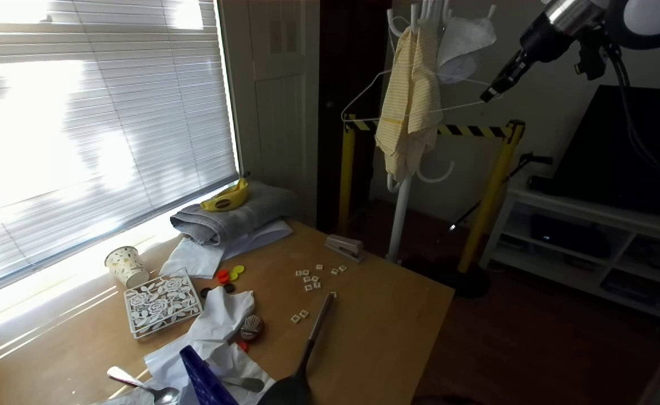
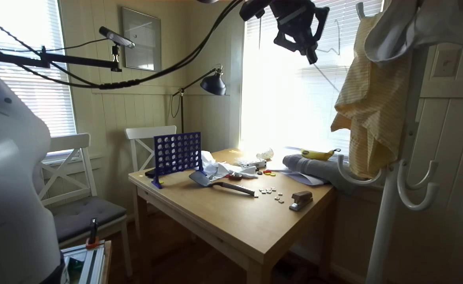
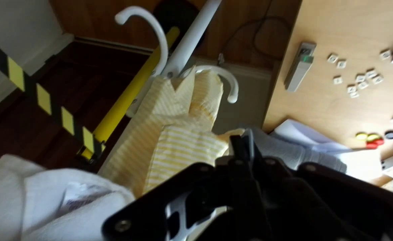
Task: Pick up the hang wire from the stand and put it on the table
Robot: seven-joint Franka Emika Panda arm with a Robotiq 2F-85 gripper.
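Okay, so the tabletop (image 1: pixel 389 332) I'm aiming for sits just beside the stand (image 1: pixel 400 216), and a yellow cloth (image 1: pixel 400 107) hangs from the stand's top. The hang wire (image 1: pixel 461 106) is up by the stand too, running past that cloth, and my hand (image 1: pixel 487 96), out to one side of the stand, looks pinched on one end of it. Can't tell if the wire is fully clear of the stand. I'd lift a touch first, then ease out from the stand so the cloth doesn't get dragged along, and only then lower it flat, avoiding the stapler (image 1: pixel 345 247) near the stand and the letter tiles (image 1: pixel 307 279) beyond.
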